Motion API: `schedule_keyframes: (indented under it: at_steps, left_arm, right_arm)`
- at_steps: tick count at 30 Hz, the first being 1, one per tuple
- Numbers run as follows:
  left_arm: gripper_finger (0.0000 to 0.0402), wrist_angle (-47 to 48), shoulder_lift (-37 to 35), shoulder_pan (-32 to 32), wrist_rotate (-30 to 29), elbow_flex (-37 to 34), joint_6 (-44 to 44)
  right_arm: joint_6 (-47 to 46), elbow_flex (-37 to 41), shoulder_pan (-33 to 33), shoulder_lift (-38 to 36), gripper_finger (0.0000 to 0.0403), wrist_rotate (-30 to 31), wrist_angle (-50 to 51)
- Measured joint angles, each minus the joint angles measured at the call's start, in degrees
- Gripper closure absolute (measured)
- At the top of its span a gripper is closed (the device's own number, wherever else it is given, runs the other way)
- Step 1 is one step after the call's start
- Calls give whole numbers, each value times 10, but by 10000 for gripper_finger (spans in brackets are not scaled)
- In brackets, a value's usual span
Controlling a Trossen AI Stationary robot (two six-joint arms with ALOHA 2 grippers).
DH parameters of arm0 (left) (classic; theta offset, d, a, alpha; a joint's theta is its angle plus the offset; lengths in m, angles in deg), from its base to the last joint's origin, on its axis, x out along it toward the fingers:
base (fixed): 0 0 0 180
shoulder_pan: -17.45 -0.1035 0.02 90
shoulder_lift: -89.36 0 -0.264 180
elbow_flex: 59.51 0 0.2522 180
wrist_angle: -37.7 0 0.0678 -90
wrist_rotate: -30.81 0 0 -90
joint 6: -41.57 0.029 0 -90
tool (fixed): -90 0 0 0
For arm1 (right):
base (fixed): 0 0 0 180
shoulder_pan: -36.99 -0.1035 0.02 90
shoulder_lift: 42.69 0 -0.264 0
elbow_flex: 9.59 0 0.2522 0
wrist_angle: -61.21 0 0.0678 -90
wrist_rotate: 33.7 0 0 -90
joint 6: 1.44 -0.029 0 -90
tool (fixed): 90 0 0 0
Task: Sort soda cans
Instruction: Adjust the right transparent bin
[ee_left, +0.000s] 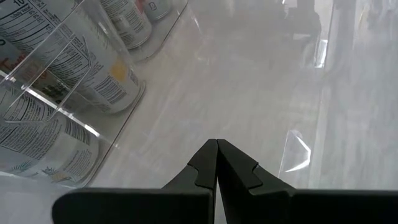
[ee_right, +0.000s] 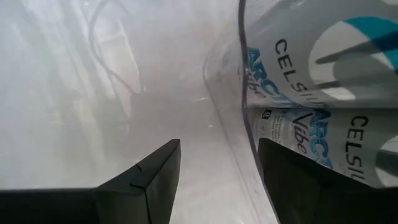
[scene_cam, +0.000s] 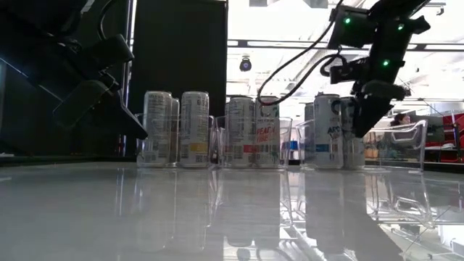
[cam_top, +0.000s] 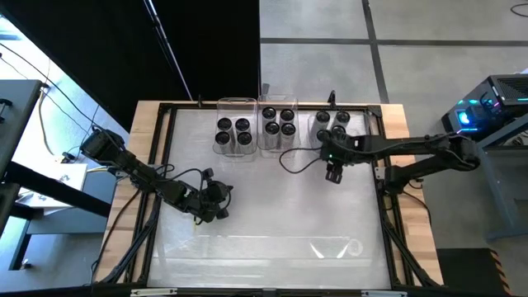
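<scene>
The soda cans [cam_top: 233, 132] stood upright in three groups along the far edge of the table [cam_top: 272, 206], each group inside a clear tray [cam_top: 236, 104]. From above they showed only dark round tops with silvery rims: four in the left tray, four in the middle, four or so in the right.

The low view gave what the overhead could not: tall slim silvery sides with printed labels, the middle group with red lettering, the right group blue. The right wrist view read "CELSIUS" and "Arctic Vibe" on the nearest cans [ee_right: 323, 68], seen through a curved tray wall.

The right gripper [cam_top: 333, 174] hung just in front of the right tray, jaws parted, holding nothing. The left gripper [cam_top: 216, 200] waited low over the table's left side, jaws clenched together, empty.
</scene>
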Motion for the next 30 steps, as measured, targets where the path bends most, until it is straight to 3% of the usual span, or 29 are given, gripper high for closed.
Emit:
schedule_keyframes:
  at_steps: [13, 21, 30]
  left_arm:
    - [402, -5, 0, 0, 0, 0, 0]
    - [402, -11, 0, 0, 0, 0, 0]
    - [401, -12, 0, 0, 3, 0, 1]
  right_arm:
    - [-156, 1, -136, -49, 195, -24, 32]
    - [-277, -11, -209, -51, 195, 9, 37]
    - [-321, -82, -266, -50, 195, 67, 42]
